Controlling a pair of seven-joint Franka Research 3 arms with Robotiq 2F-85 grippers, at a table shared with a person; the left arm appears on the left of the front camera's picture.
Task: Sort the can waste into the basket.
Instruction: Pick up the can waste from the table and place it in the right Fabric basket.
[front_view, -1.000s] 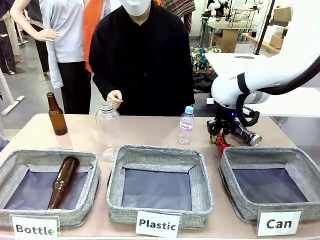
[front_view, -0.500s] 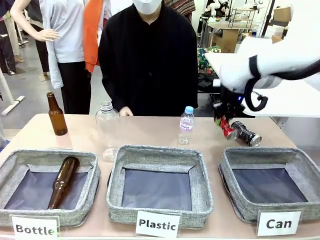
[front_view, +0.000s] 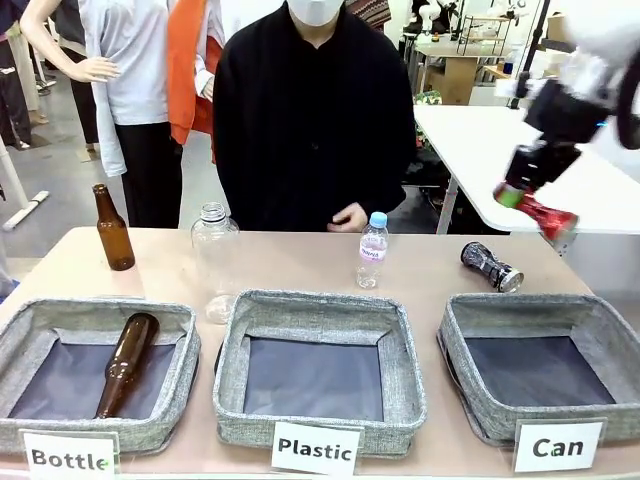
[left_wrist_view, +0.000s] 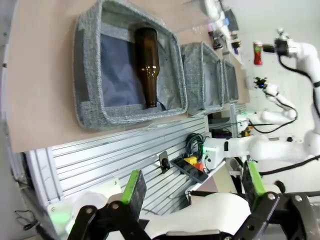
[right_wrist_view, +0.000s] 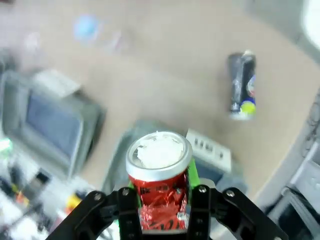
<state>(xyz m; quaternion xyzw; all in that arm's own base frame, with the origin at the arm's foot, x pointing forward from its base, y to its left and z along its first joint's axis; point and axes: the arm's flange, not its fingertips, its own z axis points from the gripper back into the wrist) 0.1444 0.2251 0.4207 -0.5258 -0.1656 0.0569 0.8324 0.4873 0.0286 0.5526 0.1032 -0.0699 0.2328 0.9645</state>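
Note:
My right gripper (front_view: 522, 188) is shut on the crushed red can (front_view: 543, 213) and holds it high in the air, above and behind the far right corner of the table. In the right wrist view the red can (right_wrist_view: 159, 182) sits between the fingers with its silver top facing the camera. The dark patterned can (front_view: 490, 266) lies on its side on the table just behind the basket (front_view: 470, 312) marked by the "Can" card (front_view: 557, 446); that basket holds nothing. My left gripper (left_wrist_view: 194, 182) stands open off the table's left end, nothing between its fingers.
A "Plastic" basket (front_view: 318, 304) sits in the middle, and a "Bottle" basket (front_view: 60, 310) with a brown bottle (front_view: 125, 362) at left. Behind them stand another brown bottle (front_view: 113, 229), a large clear bottle (front_view: 215, 258) and a small water bottle (front_view: 372, 250). The person's hand (front_view: 350, 217) rests at the far edge.
My right arm has lifted the red can off the table, up and to the right. The dark can stays where it was. The person has shifted to the right.

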